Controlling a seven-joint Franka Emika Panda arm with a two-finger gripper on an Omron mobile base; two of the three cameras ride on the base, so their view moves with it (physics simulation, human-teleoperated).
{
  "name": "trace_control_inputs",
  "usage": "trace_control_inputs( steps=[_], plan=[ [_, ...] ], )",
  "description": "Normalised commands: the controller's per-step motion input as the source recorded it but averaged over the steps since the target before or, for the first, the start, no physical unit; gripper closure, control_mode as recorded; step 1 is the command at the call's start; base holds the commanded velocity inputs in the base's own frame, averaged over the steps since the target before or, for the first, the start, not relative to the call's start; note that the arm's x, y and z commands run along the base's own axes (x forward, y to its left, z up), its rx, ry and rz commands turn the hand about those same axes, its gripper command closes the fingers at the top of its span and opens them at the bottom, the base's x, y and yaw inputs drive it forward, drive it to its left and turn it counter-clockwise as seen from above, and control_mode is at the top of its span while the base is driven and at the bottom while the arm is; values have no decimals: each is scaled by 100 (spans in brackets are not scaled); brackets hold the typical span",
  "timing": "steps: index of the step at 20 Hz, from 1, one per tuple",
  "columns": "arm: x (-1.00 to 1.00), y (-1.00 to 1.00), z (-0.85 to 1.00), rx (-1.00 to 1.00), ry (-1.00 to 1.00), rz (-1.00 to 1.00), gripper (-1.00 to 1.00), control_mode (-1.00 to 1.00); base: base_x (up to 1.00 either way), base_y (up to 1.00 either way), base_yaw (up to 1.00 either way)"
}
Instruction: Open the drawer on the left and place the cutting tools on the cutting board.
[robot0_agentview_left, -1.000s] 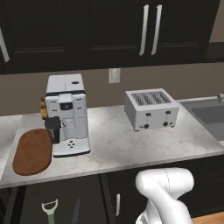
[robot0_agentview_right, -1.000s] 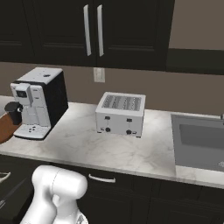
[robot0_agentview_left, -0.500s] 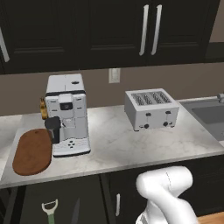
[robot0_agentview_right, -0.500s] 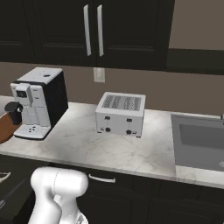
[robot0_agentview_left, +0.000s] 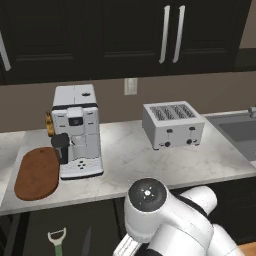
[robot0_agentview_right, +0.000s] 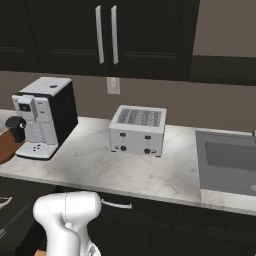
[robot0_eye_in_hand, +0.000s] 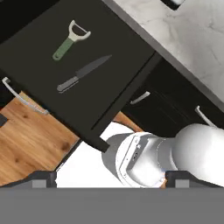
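With the drawer (robot0_eye_in_hand: 65, 74) open below the bench's (robot0_agentview_left: 130, 160) left end, the wide-open, empty end effector (robot0_eye_in_hand: 109, 178) should descend squarely over the knife (robot0_eye_in_hand: 83, 73) or peeler (robot0_eye_in_hand: 71, 39), then carry it to the cutting board (robot0_agentview_left: 36, 172).

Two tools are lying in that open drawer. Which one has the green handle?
The peeler, with its pale Y-shaped head. The knife lying beside it is slim and dark all over.
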Motion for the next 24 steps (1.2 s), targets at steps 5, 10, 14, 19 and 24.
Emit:
trace_control_inputs(
  steps=[5, 10, 14, 19, 24],
  plan=[
    [98, -9, 18, 31, 55, -5, -100, -100, 0, 0, 0],
    [11, 17, -10, 11, 9, 0, -100, -100, 0, 0, 0],
    [20, 40, -46, 1, 0, -2, -100, -100, 0, 0, 0],
    [49, 37, -53, 0, 0, -17, -100, -100, 0, 0, 0],
    [67, 51, -46, 4, 2, -30, -100, -100, 0, 0, 0]
  ],
)
